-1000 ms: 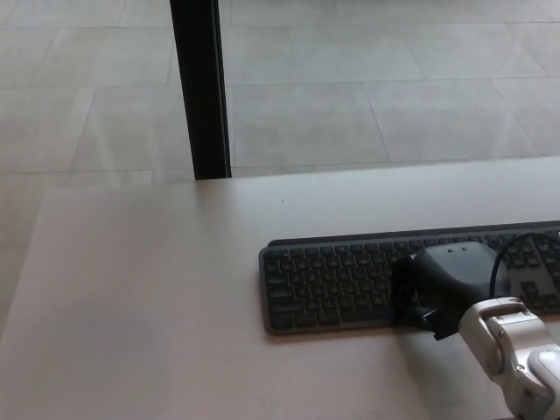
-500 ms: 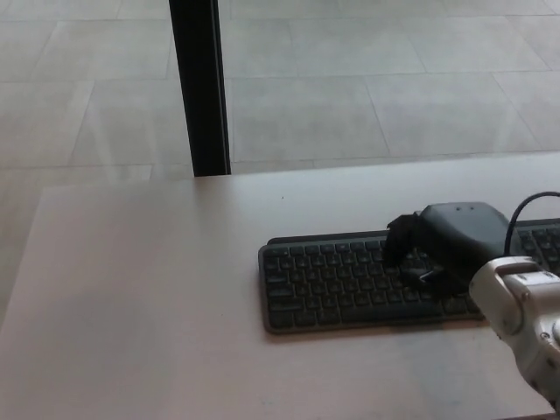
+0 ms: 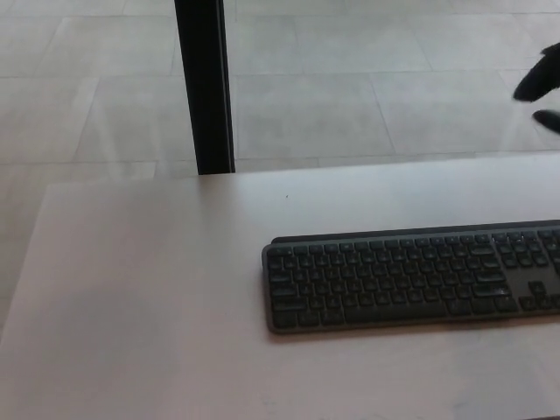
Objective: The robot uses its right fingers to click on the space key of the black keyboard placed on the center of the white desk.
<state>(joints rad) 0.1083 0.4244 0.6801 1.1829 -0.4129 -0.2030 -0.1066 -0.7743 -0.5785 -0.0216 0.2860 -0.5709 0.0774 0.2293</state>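
pillar: black upright post [image 3: 206,87] behind the surface, left of centre, standing on the tiled floor [image 3: 350,79].
surface: white surface [image 3: 149,289], bare on its left half.
keyboard: black keyboard [image 3: 411,278] flat on the surface, right of centre, its right end cut off by the frame edge. Nothing on it or touching it.
space key: bottom row [image 3: 394,309], roughly mid-keyboard; too small to single out with confidence. Not pressed now.
right hand: right hand [image 3: 542,92] only as dark tips at the top-right frame edge, up in the air, well apart from the keyboard. Holds nothing and touches nothing that I can see. Two dark tips show with a gap between them, but most of the hand is out of frame, so released vs clenched: cannot tell.
left hand: not in view.
progress: judging from this view alone, no contact with the key at this moment. Whether the click is done can't be read off the keyboard itself. If not done, what's left is all of it: bring the hand down over the bottom row, press, lift.
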